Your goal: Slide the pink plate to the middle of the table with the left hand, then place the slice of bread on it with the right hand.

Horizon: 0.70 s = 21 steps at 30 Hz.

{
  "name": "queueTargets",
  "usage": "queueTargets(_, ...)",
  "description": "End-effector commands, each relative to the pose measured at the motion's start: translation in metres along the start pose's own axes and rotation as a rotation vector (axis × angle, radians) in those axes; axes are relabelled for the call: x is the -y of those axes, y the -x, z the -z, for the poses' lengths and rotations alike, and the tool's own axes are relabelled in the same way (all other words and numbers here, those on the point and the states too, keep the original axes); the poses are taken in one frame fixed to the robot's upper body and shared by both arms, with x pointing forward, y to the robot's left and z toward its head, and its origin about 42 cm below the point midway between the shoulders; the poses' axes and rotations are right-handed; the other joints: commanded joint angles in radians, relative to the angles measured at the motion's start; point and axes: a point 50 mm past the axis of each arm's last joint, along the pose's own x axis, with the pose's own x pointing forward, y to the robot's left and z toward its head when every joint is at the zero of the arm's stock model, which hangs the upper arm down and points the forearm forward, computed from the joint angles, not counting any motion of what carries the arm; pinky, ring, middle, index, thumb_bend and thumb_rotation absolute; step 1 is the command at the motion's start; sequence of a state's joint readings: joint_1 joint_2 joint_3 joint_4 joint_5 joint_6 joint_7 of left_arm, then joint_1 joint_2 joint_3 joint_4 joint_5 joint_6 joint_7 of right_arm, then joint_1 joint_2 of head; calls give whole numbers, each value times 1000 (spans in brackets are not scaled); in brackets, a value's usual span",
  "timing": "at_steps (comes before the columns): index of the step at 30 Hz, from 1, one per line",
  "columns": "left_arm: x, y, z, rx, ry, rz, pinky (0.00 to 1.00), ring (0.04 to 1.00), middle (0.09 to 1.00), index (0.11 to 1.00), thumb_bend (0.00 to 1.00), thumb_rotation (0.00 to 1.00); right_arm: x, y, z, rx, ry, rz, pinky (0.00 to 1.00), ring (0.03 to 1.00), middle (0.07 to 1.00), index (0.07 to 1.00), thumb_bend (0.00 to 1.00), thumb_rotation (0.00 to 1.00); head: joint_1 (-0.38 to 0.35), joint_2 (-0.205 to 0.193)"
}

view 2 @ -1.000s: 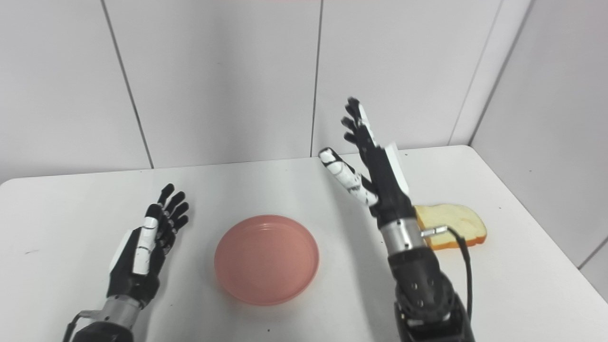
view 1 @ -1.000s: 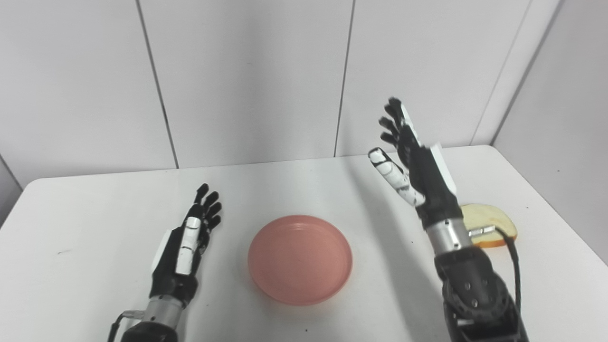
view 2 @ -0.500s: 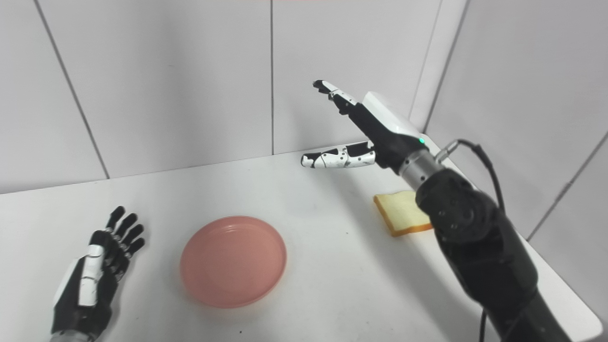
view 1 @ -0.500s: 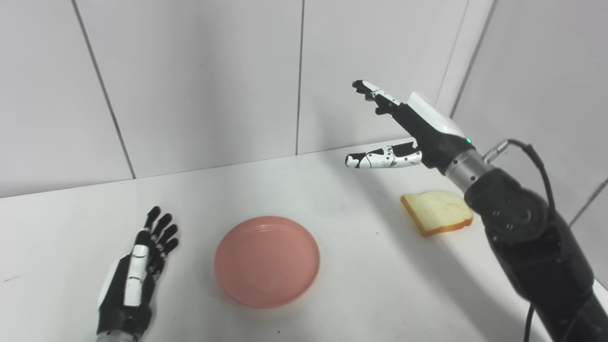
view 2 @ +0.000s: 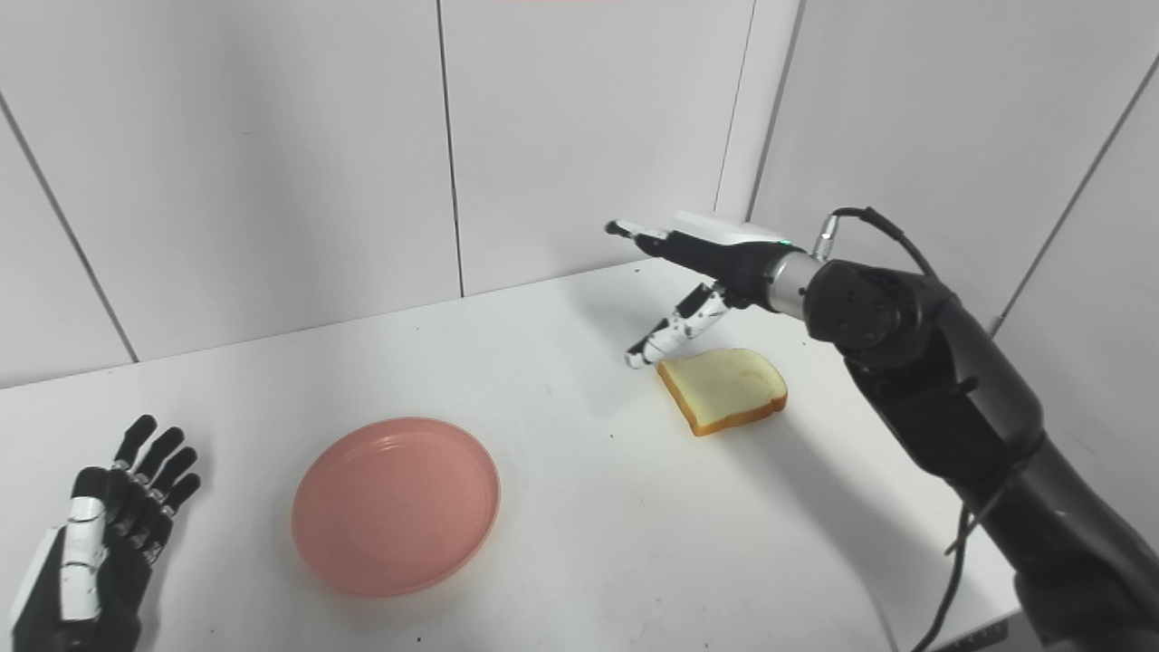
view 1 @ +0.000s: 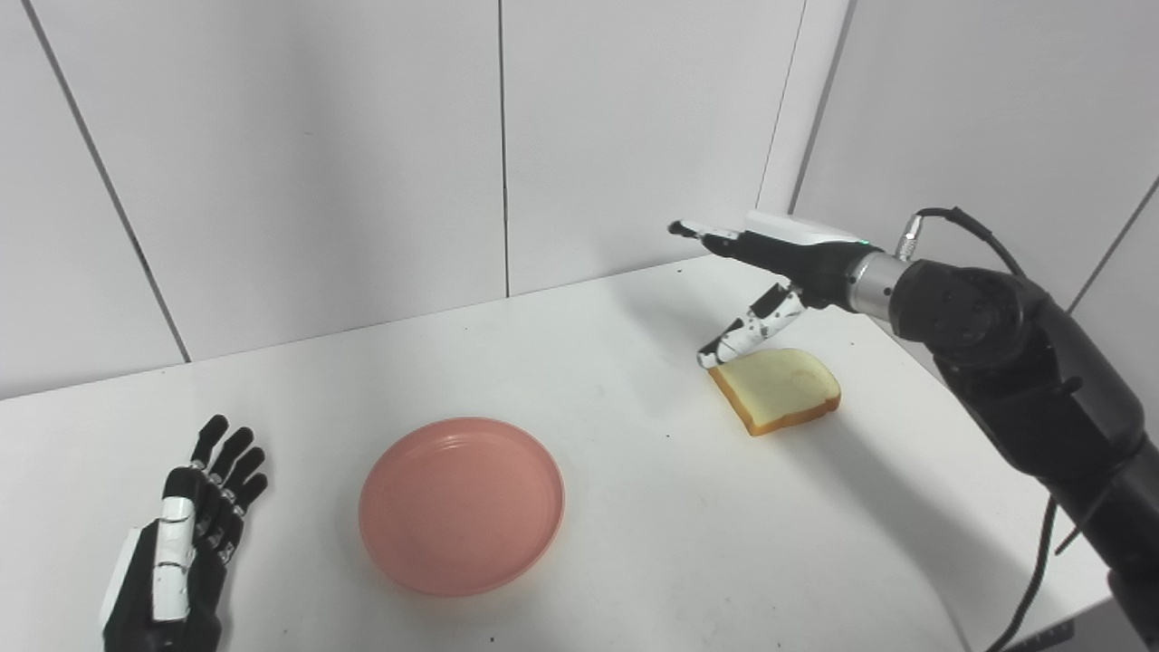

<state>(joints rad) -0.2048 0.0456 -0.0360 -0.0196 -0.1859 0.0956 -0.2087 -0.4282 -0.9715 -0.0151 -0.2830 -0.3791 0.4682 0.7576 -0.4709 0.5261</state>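
The pink plate (view 1: 462,503) lies empty on the white table (view 1: 652,507), left of centre in the picture. A slice of bread (view 1: 777,389) lies flat toward the table's right side. My right hand (view 1: 770,272) hovers over the bread's far edge, palm down and open, its thumb (view 1: 744,331) hanging down to just left of the slice's back corner. My left hand (view 1: 181,552) rests open at the bottom left, fingers spread and pointing away, a short gap left of the plate. Neither hand holds anything.
White wall panels (view 1: 362,154) rise close behind the table, and a side wall (view 1: 996,118) closes the right. The table's right front corner (view 1: 942,616) shows at the bottom right. The black right forearm with its cable (view 1: 1023,362) stretches over the table's right edge.
The camera has swung to the right, shifting the whole picture left. My right hand has turned palm down and dropped toward the bread, thumb now pointing down. Plate and bread stay put; my left hand has drawn a little away from the plate.
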Motion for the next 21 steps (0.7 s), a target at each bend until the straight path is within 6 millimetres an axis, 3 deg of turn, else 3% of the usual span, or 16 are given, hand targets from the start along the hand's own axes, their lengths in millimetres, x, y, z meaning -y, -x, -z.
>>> queueTargets(1,-4,-9,-19,62,-11,36,959,961,966,966,722,999,19,7,6,-54,64,51,889,979,997,1000,1000,365,0,4)
queueTargets(7,-11,-8,-18,65,-15,35,969,963,968,974,725,1000,10,-1,21,-120,100,6,842,944,982,1000,1000,374,-6,11)
queueTargets(11,-15,-6,-18,58,-14,41,983,972,975,983,727,1000,1,-5,28,-131,135,-46,870,978,1000,1000,1000,397,-8,16)
queueTargets(21,-16,-6,-18,50,-18,43,982,967,966,973,731,1000,-8,-9,56,-268,200,-81,824,970,1000,1000,1000,417,-9,27)
